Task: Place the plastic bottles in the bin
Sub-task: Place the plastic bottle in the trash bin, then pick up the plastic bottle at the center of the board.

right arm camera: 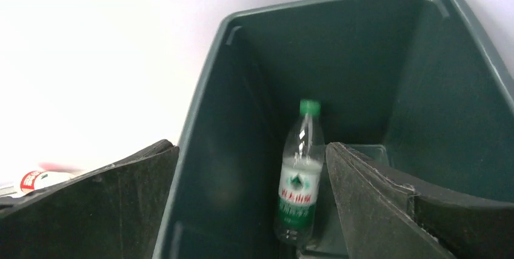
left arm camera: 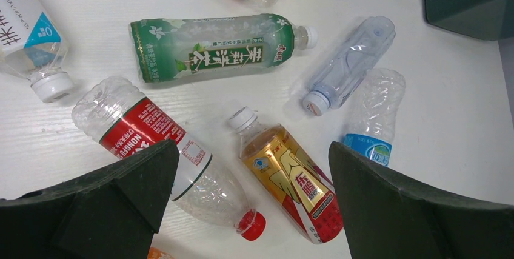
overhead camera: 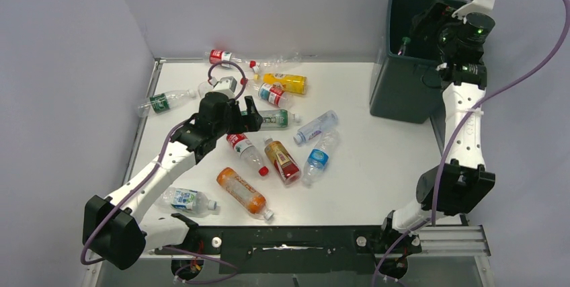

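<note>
Plastic bottles [overhead camera: 272, 94] mostly lie on their sides across the white counter [overhead camera: 376, 166]; one is in the bin [overhead camera: 400, 95]. Nearest my bases: blue-white-label bottle [overhead camera: 187, 200] at near left, orange bottle [overhead camera: 243, 193] just right of it. Next row out: red-label bottle [overhead camera: 246, 152] with a red cap, gold-red bottle [overhead camera: 282, 160] with a white cap, crumpled blue-label bottle [overhead camera: 317, 158], side by side, close but apart. My left end effector [left arm camera: 253, 150] hangs over this cluster, released, fingers spread wide, nothing between them; my wrist view shows the red-label and gold-red bottles below the gap. Just past it: green tea bottle [left arm camera: 212, 50], white cap pointing right, and a pale blue bottle [left arm camera: 351, 62] angled beside the crumpled one. Farther: yellow bottle [overhead camera: 286, 83] mid-counter, green-label bottle [overhead camera: 161, 102] out at the left edge, far red-label bottle [overhead camera: 225, 56] by the back wall. The bin, dark green, stands at the far right, well apart from the cluster. My right end effector [right arm camera: 251, 150] is over the bin's open top, released, fingers wide apart, holding nothing. Inside the bin a green-cap bottle [right arm camera: 298, 180] with a green label is upright near the front-left corner; whether it rests on the bottom I cannot tell.
</note>
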